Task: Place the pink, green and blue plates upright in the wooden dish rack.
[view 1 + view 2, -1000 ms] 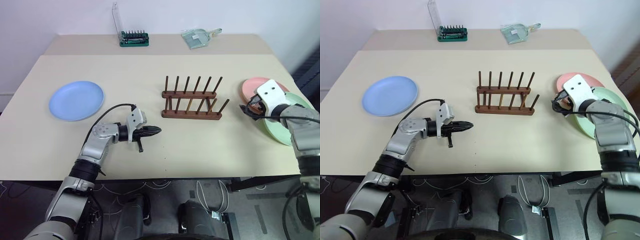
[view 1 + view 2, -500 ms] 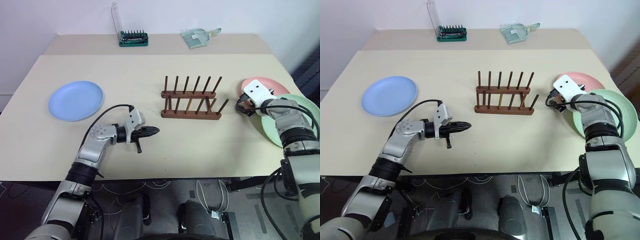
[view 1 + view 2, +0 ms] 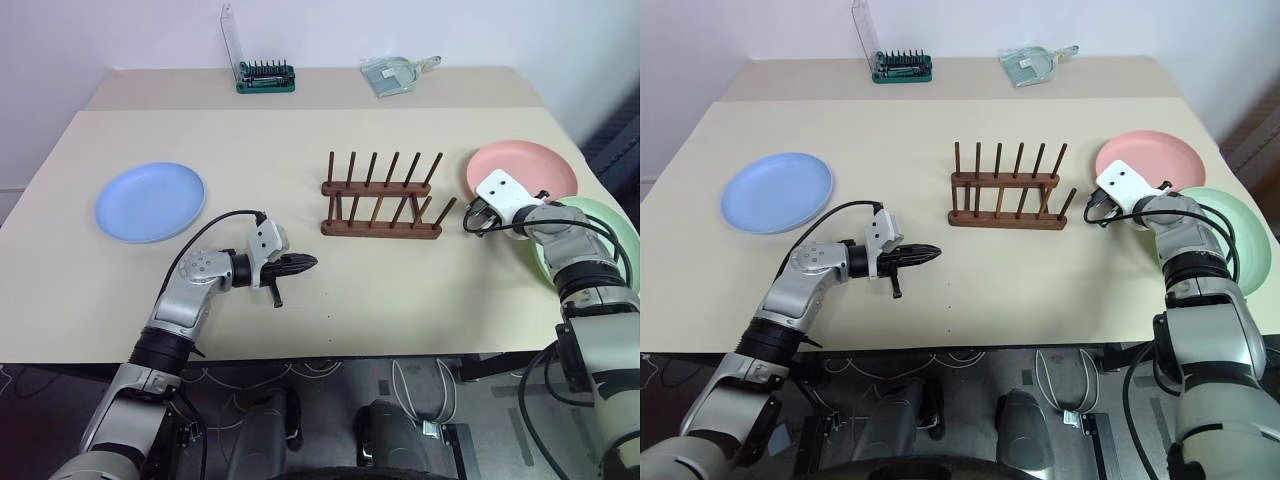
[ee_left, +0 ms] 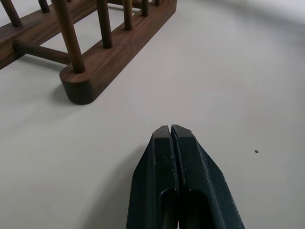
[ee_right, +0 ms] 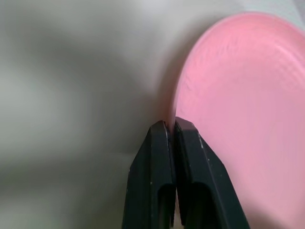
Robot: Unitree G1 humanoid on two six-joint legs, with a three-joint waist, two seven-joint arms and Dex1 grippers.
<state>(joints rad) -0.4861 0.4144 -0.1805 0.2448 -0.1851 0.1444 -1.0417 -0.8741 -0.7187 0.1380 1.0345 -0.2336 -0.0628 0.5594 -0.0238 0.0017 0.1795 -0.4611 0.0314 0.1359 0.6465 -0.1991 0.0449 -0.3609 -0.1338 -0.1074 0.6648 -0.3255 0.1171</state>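
Right gripper (image 5: 170,125): fingers drawn together at the near rim of the pink plate (image 3: 522,170). The wrist view shows the tips closed right at the plate's edge; whether the rim is actually pinched between them or they merely sit against it cannot be told. In the head views this gripper sits at centre right, just beside the plate's lower-left edge.

Left gripper (image 4: 170,130): fingers pressed together, holding nothing, hanging over bare table (image 3: 300,330) at lower centre-left, pointing toward the near end of the wooden dish rack (image 3: 382,198).

Wooden dish rack: centre of frame, both rows of pegs vacant. No plate is in it.

Pink plate: lying flat on the table at upper right, right of the rack.

Green plate (image 3: 610,222): flat at the far right edge, just below the pink one and partly behind the right arm.

Blue plate (image 3: 150,200): flat at middle left, well apart from the rack and both grippers.

Assessment: none of the three placements is complete. The work in hand appears to be the first pickup, of the pink plate. Remaining, by my reading: secure and lift it, stand it between pegs, then repeat for green and blue.
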